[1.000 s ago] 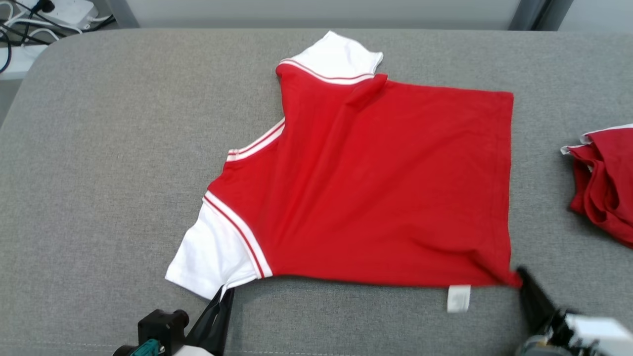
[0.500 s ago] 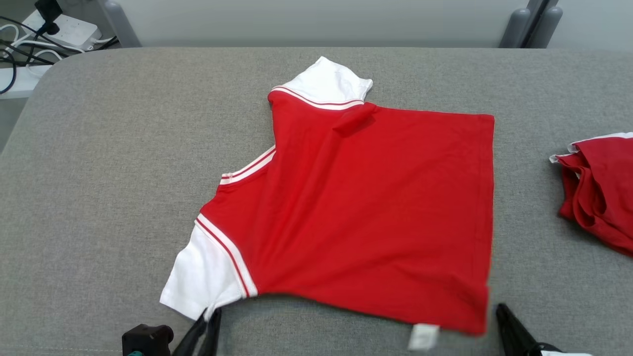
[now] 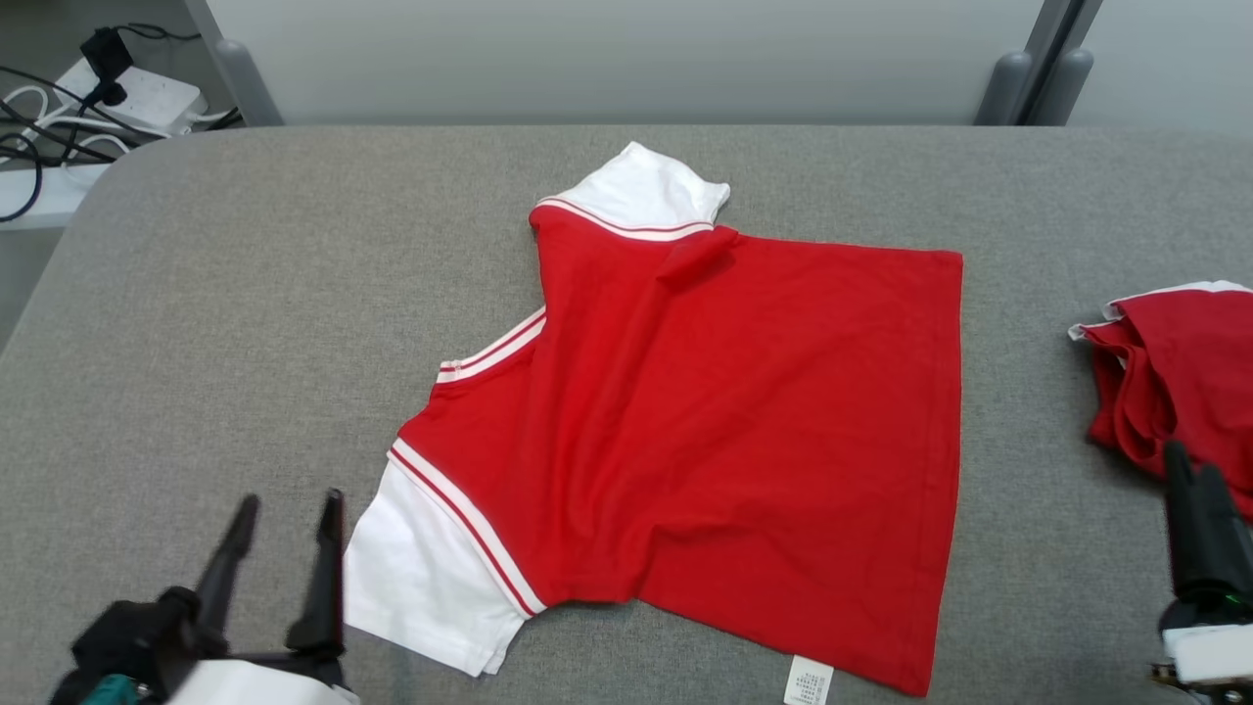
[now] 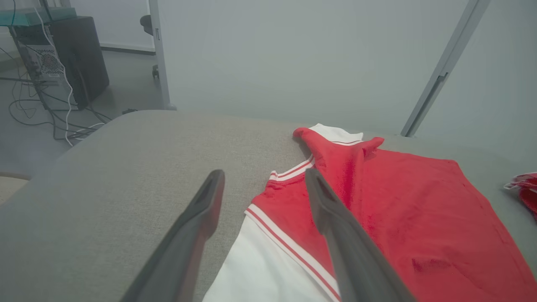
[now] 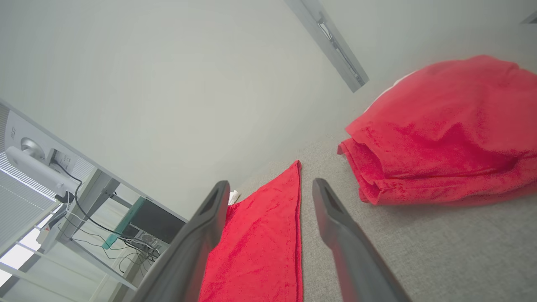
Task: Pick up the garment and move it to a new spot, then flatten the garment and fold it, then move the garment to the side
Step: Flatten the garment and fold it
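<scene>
The red garment [image 3: 724,431] with white sleeves lies spread in the middle of the grey bench [image 3: 245,294]. The left fingers [image 3: 325,568] stand wide apart and empty, just beside its near white sleeve. The right fingers [image 3: 1199,539] are apart too, holding nothing, near another crumpled red cloth [image 3: 1184,372].

Grey table [image 3: 245,294], red garment [image 3: 744,431] spread (white sleeves [image 3: 421,578]), red cloth heap [image 3: 1189,382]

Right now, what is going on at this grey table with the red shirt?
A two-armed robot is working on a red shirt, which lies spread out on the grey table, not yet folded. The left gripper is open beside its near white sleeve; the right gripper is open near a second pile of red cloth. Neither holds anything.
</scene>
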You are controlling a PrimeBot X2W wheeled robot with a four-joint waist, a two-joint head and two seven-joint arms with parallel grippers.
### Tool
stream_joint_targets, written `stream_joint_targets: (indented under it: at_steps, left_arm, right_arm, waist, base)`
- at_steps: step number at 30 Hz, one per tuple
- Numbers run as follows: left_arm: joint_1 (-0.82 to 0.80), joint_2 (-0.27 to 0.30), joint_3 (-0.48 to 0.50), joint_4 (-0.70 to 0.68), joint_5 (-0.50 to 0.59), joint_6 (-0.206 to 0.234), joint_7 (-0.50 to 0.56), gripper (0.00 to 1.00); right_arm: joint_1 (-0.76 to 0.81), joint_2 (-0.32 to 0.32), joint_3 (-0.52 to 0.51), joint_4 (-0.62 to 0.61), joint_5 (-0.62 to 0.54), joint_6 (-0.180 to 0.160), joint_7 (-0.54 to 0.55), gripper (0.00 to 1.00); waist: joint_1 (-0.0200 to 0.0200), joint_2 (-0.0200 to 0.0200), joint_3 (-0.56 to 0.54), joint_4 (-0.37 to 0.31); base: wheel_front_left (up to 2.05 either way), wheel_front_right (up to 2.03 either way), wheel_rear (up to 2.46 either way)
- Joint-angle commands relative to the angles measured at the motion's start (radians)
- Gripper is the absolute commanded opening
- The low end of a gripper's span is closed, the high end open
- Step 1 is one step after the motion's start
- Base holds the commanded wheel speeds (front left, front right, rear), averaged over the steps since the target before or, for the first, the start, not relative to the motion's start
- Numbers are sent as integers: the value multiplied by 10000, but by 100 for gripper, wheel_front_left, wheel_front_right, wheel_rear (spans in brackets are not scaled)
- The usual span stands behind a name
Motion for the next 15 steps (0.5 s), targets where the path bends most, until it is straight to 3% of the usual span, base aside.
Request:
stream_joint_targets:
  at_steps: [1, 6, 8, 11, 15]
  left_arm:
    - [-454, 414, 619, -311, 168, 149, -127, 100]
    - [-911, 842, 1252, -229, 470, 416, -335, 100]
    - [-1012, 973, 1419, -51, 576, 472, -419, 100]
    - [-919, 1104, 1510, 321, 638, 436, -513, 100]
    - [-422, 988, 1576, 696, 559, 393, -699, 100]
  right_arm:
    - [-280, 49, 50, -516, -1203, 17, -111, 100]
    - [-761, 647, -248, -1036, -5799, 17, 207, 100]
    - [-854, 968, -205, -1124, -7105, 17, 438, 100]
    - [-813, 1284, -8, -1124, -8537, 17, 578, 100]
    - [-440, 1552, 200, -912, -9557, 17, 538, 100]
  waist:
    - [0, -1, -145, -23]
    - [0, -1, -536, 17]
    - [0, -1, -750, 16]
    - [0, -1, -1065, -30]
    - [0, -1, -1358, -106]
  base:
    - [0, 0, 0]
    - [0, 0, 0]
    - [0, 0, 0]
    - [0, 0, 0]
    - [0, 0, 0]
